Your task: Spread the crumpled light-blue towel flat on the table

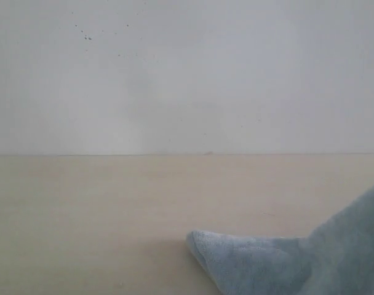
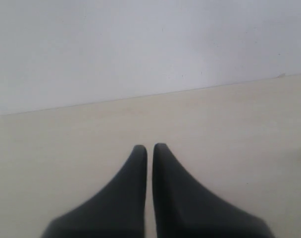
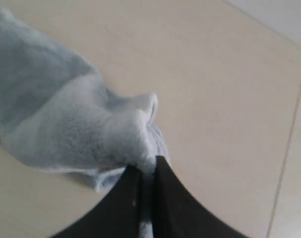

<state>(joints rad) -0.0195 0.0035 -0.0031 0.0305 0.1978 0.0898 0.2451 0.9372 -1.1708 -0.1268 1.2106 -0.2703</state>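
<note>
Towel (image 3: pixel 66 124), soft, light and limp, was pinched at a fold between the right fingers (image 3: pixel 173 203). Left fingers (image 2: pixel 128 193) were closed, empty.

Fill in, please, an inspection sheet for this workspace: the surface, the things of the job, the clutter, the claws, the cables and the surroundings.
Surface: table, pale beige, wood-look, smooth.
Job's things: towel, light blue, bunched and not spread; one end lies on the table, and the rest rises toward the right edge of the exterior view.
Clutter: nothing seen.
Claws: left claw shut, holding nothing, over bare table; right claw shut on a fold of the towel.
Cables: nothing seen.
Surroundings: white wall behind the table, with a few small dark specks.
</note>
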